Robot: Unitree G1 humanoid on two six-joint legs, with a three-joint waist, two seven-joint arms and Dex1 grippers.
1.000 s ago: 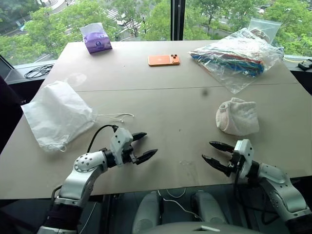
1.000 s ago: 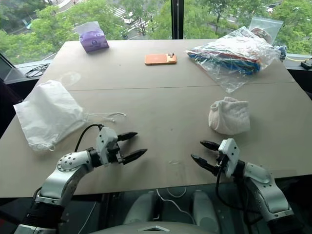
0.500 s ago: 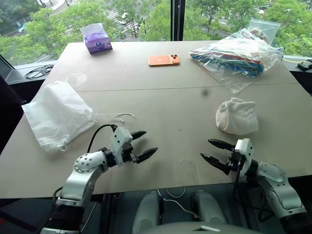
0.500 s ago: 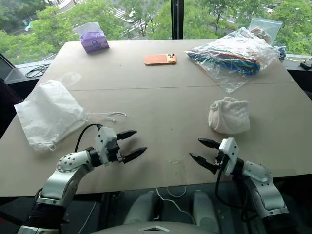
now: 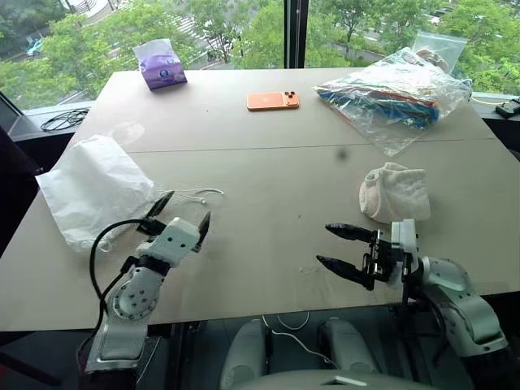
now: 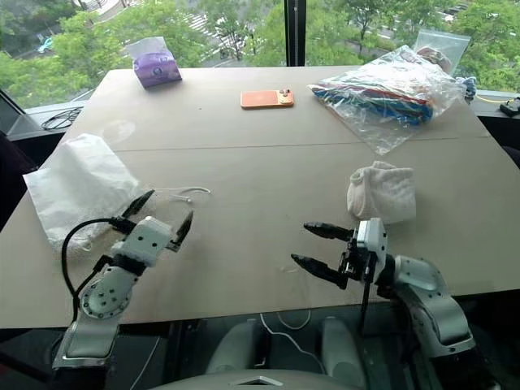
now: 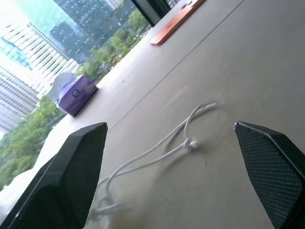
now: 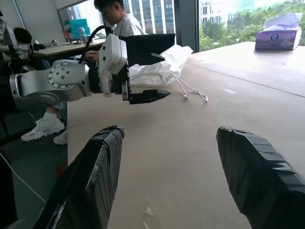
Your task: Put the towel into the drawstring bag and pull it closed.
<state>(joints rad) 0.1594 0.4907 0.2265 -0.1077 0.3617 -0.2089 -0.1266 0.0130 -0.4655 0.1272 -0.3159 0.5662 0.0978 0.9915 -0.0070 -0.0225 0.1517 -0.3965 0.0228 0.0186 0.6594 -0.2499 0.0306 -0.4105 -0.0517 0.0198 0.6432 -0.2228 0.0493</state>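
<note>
The towel (image 5: 396, 192), an off-white fluffy lump, lies on the table's right side. The drawstring bag (image 5: 96, 188) lies flat at the left edge, and its thin white cord (image 5: 195, 193) trails toward the middle. My left gripper (image 5: 184, 211) is open and points forward, just on the near side of the cord, with the bag close by on its left. In the left wrist view the cord (image 7: 186, 140) runs between the two open fingers. My right gripper (image 5: 325, 244) is open and empty. It points left over bare table, nearer than the towel and to its left.
An orange phone (image 5: 273, 100) lies at the back centre, with a purple tissue pack (image 5: 159, 63) at the back left. A clear plastic bag of colourful items (image 5: 394, 89) is at the back right. A person (image 8: 121, 19) sits beyond the table's left side.
My left gripper swung left toward the bag's cord and rolled, so it now points forward rather than right. My right gripper rose and shifted a little left. Towel and bag stayed put.
</note>
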